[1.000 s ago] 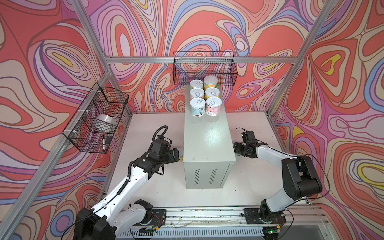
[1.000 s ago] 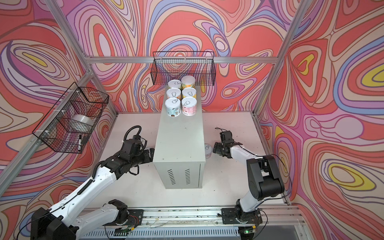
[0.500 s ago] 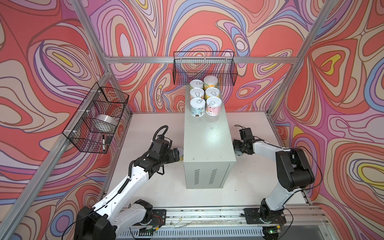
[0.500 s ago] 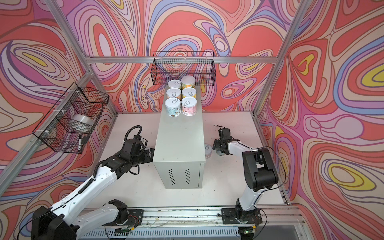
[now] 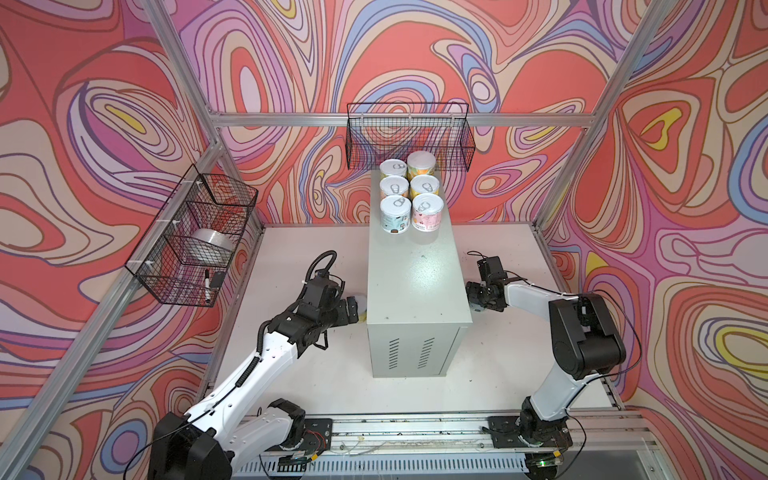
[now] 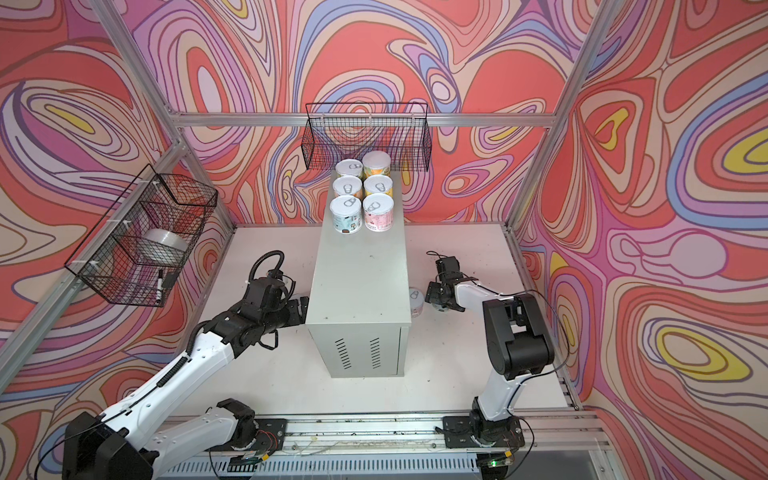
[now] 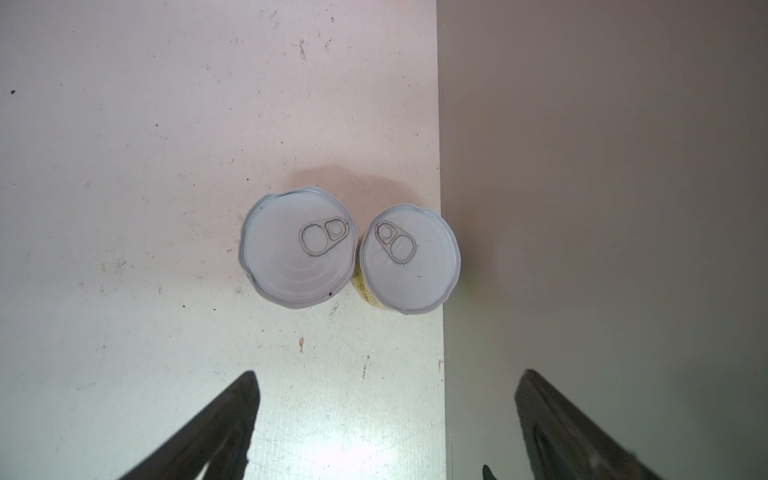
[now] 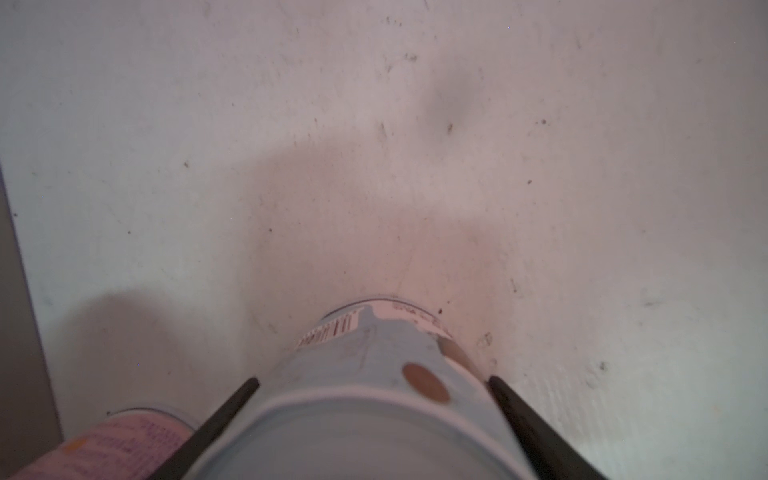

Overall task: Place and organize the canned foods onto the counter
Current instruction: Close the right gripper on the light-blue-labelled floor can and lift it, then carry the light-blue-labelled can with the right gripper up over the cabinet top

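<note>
The right claw (image 8: 370,384) has slid a little closer to the tall pale grey metal bench (image 5: 415,266), and its two black fingers have pulled in. Now they sit on both sides of a small round pale blue tin (image 8: 374,345), right up against it. I cannot tell if they squeeze it yet. The blue tin stands on the low white bench (image 5: 286,245), and a small round pink tin (image 8: 108,449) is just beside it, next to the grey side. So I think a lift comes next. The left claw (image 7: 386,407) has not moved. It is wide open and holds nothing. It hangs above two round silver-topped tins (image 7: 297,249) that stand side by side down by the other grey side. Six round colourful tins (image 5: 395,212) already stand in two neat rows at the far end of the grey top. At least four more wait below.
</note>
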Tool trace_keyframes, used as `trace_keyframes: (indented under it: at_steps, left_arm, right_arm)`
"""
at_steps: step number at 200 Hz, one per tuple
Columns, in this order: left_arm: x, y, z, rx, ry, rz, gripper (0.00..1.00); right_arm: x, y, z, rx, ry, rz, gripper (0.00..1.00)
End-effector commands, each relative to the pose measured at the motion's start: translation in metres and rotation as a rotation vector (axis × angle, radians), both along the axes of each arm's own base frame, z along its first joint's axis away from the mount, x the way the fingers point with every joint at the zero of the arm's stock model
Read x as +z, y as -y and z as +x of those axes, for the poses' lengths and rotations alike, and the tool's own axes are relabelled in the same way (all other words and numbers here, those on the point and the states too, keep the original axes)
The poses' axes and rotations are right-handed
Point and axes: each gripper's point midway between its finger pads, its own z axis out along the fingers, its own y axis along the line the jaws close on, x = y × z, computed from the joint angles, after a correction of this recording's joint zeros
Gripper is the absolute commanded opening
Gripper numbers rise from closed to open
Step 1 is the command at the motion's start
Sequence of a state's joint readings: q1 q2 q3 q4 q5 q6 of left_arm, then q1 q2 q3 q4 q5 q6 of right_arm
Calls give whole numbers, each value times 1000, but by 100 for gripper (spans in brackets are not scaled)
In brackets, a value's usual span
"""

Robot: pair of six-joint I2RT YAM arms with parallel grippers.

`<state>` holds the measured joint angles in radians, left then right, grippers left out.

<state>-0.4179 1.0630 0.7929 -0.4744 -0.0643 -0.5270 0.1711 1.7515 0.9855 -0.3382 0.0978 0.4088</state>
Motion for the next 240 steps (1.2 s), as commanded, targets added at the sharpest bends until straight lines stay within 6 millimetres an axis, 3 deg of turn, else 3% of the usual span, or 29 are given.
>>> trace_keyframes:
  at_steps: [1, 14, 50, 88, 116, 174, 240]
  left_arm:
    - [-1, -3, 4, 12, 10, 18, 97]
    - [-1, -4, 4, 13, 12, 16, 97]
    - [6, 0, 5, -13, 26, 8, 97]
    - [14, -2, 2, -28, 25, 33, 96]
    - [18, -7, -3, -18, 28, 42, 96]
    - [21, -9, -8, -19, 31, 41, 96]
    - [25, -8, -4, -22, 29, 48, 96]
  right_arm:
    - [-3, -1, -2, -4, -24, -10, 81]
    - [-4, 1, -3, -12, -27, -17, 71]
    - [2, 3, -5, -16, -33, -27, 0]
    - [28, 1, -17, 2, -46, -18, 0]
    - [66, 0, -33, 21, -37, -4, 0]
    - [170, 3, -65, 35, 65, 27, 0]
    - [307, -5, -81, 80, 296, 76, 0]
